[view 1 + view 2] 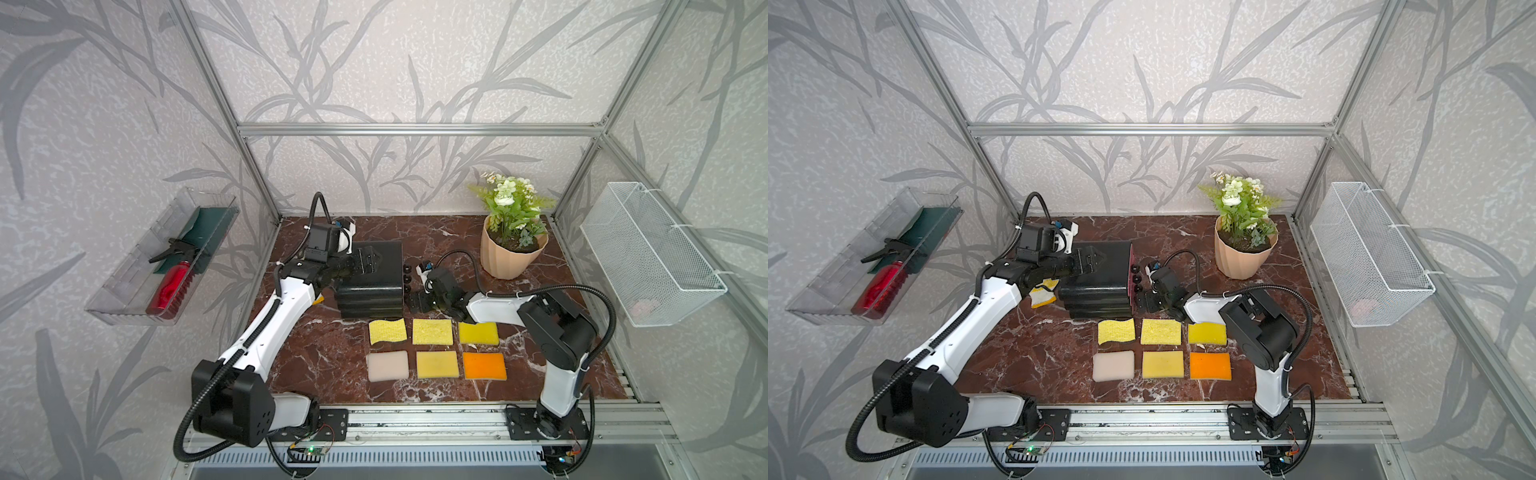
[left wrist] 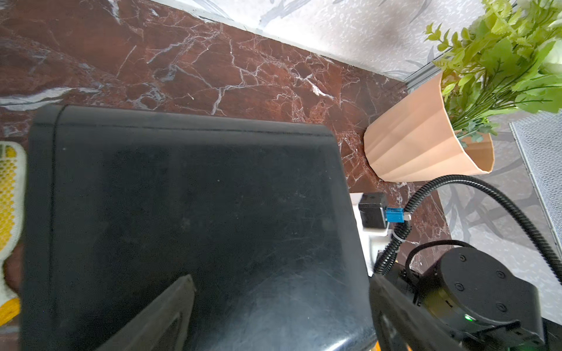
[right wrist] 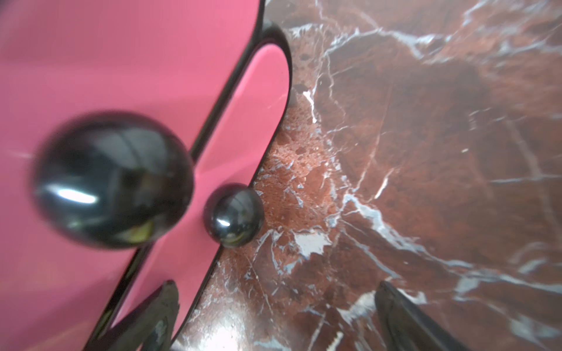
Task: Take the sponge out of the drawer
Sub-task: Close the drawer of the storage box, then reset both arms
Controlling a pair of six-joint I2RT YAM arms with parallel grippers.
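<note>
Sponge in question: hiding from every view, with the pink drawer fronts appearing shut (contents impossible to tell). Recording marble table (image 1: pixel 316 357) carrying black drawer unit (image 1: pixel 374 291) toward the back. Logging left gripper (image 2: pixel 281 278) hovering over the unit's top, jaws spreading wide, holding nothing. Logging right gripper (image 3: pixel 276 284) facing the drawer fronts close to the black knobs (image 3: pixel 234 214), jaws likewise standing wide, gripping nothing. Noting six loose sponges (image 1: pixel 432 331) lying in two rows on the table, just in front of the unit.
</note>
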